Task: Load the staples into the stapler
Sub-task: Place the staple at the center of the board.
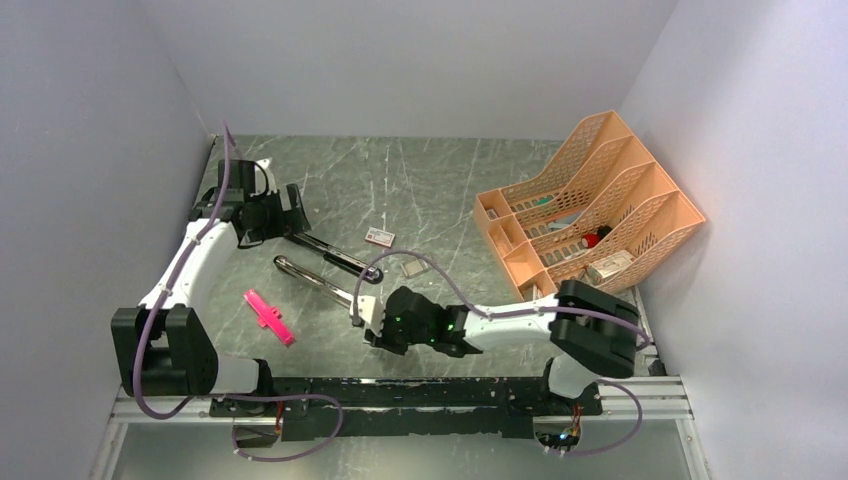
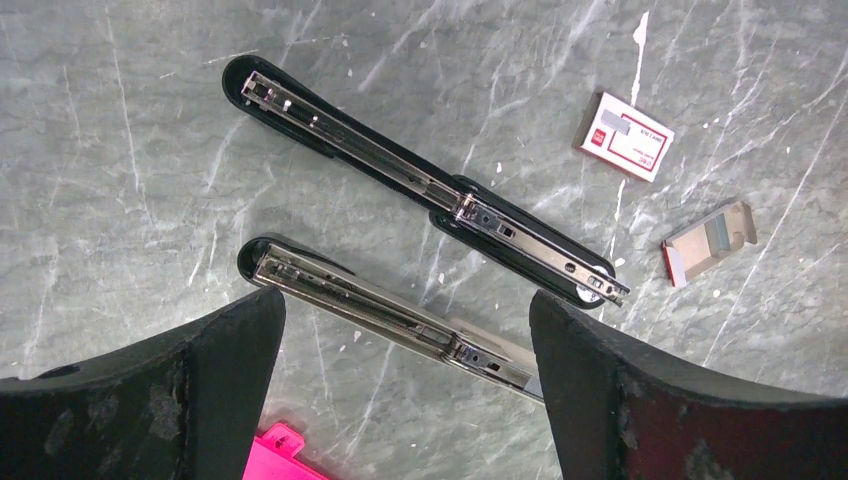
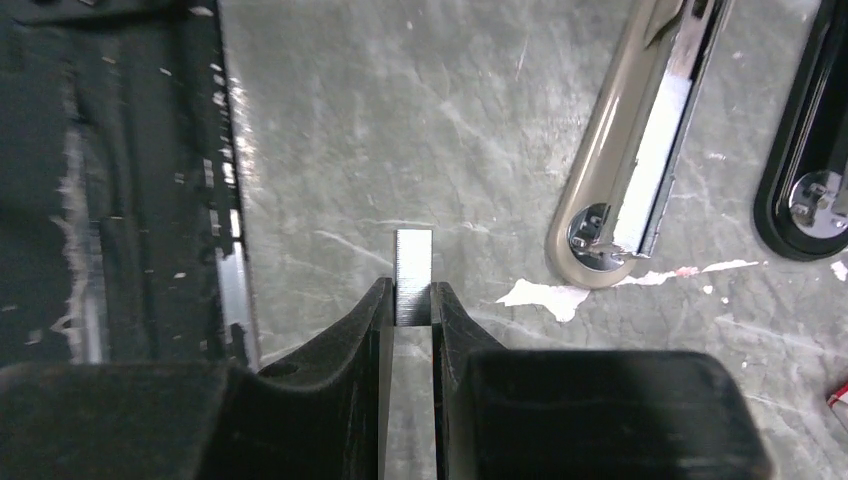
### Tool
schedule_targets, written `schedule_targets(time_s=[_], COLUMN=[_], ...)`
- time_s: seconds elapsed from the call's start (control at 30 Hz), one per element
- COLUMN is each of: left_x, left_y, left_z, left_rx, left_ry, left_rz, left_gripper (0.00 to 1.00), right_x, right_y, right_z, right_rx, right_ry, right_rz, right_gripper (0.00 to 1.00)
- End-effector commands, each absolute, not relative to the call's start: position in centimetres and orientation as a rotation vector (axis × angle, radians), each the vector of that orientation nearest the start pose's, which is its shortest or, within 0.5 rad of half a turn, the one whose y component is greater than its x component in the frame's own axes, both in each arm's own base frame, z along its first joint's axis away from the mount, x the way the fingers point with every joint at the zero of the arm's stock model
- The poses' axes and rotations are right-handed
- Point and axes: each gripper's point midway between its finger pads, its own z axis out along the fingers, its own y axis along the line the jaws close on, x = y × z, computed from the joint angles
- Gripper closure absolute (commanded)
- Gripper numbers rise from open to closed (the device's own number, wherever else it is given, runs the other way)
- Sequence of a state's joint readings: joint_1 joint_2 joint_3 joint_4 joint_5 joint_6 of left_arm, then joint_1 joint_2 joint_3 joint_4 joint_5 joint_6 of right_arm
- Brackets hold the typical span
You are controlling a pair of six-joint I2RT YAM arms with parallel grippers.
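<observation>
Here, on the marbled counter (image 1: 450,190), the black stapler (image 2: 430,185) lies opened flat beside a silver-grey stapler (image 2: 380,310). The left jaws stand wide above them; the right jaws pinch a strip of staples (image 3: 413,275) nearby.

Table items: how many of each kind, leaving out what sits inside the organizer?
Staplers: 2, black stapler and silver-grey stapler
Staple boxes: 2, closed box and opened box
Strips: 1, staple strip in the right tool
Pink plastic piece: 1
Orange organizer: 1
Total: 7
</observation>
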State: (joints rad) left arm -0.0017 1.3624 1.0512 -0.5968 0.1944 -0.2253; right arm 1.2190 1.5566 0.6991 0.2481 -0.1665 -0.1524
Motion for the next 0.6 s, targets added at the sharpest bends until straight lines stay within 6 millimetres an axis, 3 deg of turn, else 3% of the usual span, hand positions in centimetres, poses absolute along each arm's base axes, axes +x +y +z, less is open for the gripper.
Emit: schedule_targets(time_s=[0.0, 0.27, 0.43, 0.57], left_x=[33.9, 34.4, 34.7, 34.8], left_y=[-4.7, -5.6, -5.7, -6.1], left_z=[14.5, 16.4, 17.0, 17.1], left_rx=[-0.197, -0.202, -0.205, -0.218], left_ry=[2.438, 2.4, 2.384, 2.38], left_rz=[-0.362, -0.411, -0.412, -0.436], left_gripper=[0.04, 0.04, 0.04, 0.04], right_x=[13.4, 13.4, 12.6, 11.9], right_y=[39.4, 40.4, 40.1, 39.3], right_z=[4.1, 1.9, 0.6, -0.3], right_rx=[-1.512, -1.514, -1.553, -1.576], right_ry=[1.68, 1.706, 1.732, 1.757], right_rz=[0.595, 0.554, 0.579, 0.6], right_gripper=[0.93, 0.9, 0.74, 0.69])
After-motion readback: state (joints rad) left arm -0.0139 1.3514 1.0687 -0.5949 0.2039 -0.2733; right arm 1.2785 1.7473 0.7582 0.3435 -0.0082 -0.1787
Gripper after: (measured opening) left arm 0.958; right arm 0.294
